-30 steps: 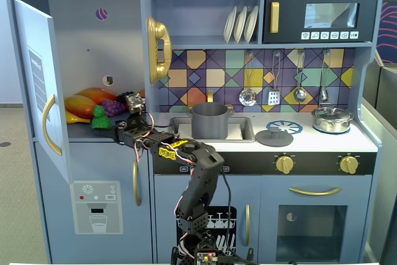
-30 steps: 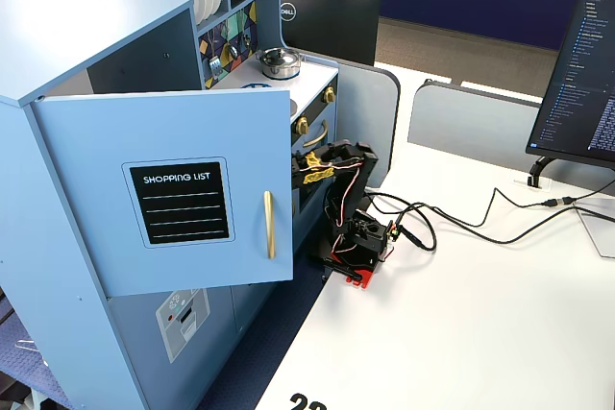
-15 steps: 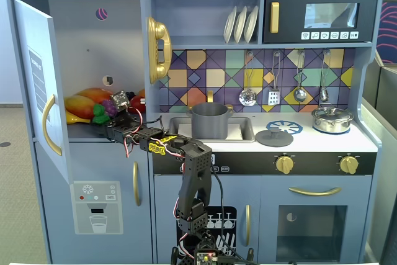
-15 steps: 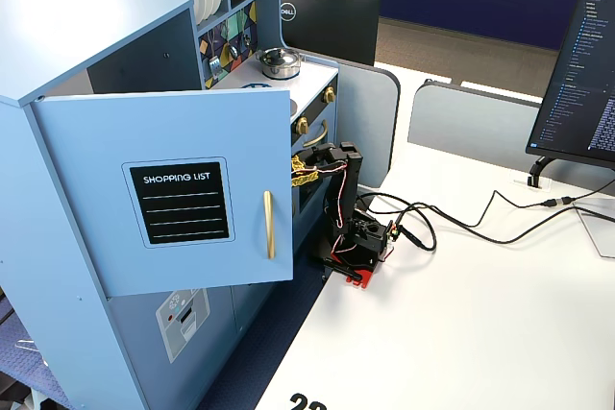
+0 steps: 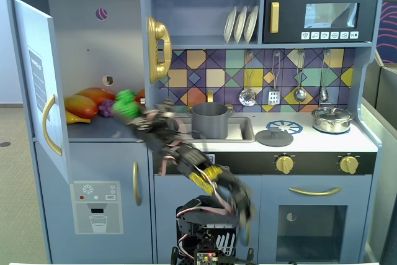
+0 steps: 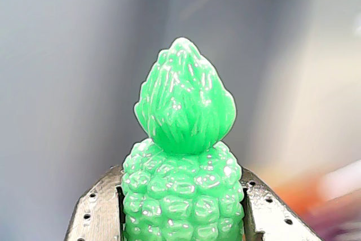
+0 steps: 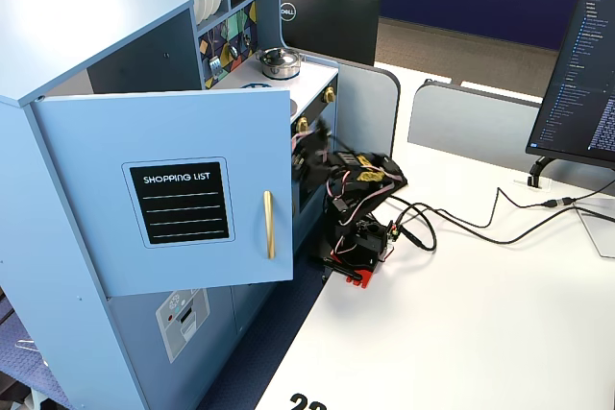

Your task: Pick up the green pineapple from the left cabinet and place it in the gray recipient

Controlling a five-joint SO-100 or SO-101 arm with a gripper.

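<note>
My gripper (image 5: pixel 131 111) is shut on the green pineapple (image 5: pixel 126 103), held in the air at the right front of the left cabinet (image 5: pixel 93 41), just above its shelf. In the wrist view the pineapple (image 6: pixel 183 173) fills the middle, crown up, with a metal finger (image 6: pixel 98 215) pressed on each side of its body. The gray recipient (image 5: pixel 209 120) stands in the sink to the right, open and apart from the gripper. In a fixed view from the side, the open cabinet door (image 7: pixel 173 189) hides the gripper and the pineapple.
An orange-yellow mango (image 5: pixel 90 100) and purple grapes (image 5: pixel 106 108) lie on the cabinet shelf behind the gripper. The gold phone (image 5: pixel 159 48) hangs on the cabinet's right wall. A gray lid (image 5: pixel 274 136) and a shiny silver pot (image 5: pixel 332 119) sit on the counter at right.
</note>
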